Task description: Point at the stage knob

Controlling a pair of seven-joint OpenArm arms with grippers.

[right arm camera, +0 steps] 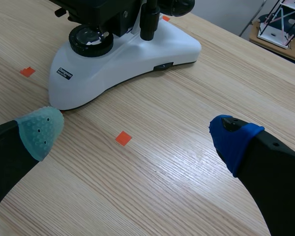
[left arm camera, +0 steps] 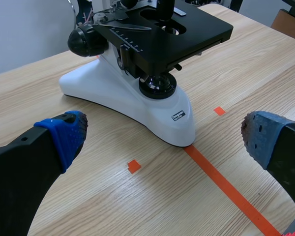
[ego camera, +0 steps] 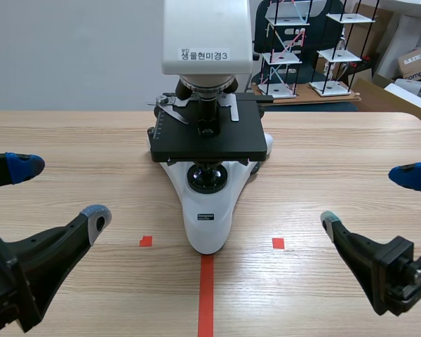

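Note:
A white microscope (ego camera: 208, 210) with a black stage (ego camera: 207, 137) stands at the table's middle. Its stage knob (right arm camera: 148, 20) is a black stalk hanging under the stage on the right side, seen in the right wrist view ahead of the gripper. A black focus knob (left arm camera: 86, 42) sits on the microscope's left side. My left gripper (ego camera: 59, 191) is open, low at the left and well short of the microscope. My right gripper (ego camera: 368, 199) is open at the right, also apart from it. Nothing lies between either pair of fingers.
The wooden table (ego camera: 323, 154) carries orange-red tape marks in front of the microscope. Behind the table at the back right stand white model racks (ego camera: 288, 49) and cardboard boxes (ego camera: 417, 63).

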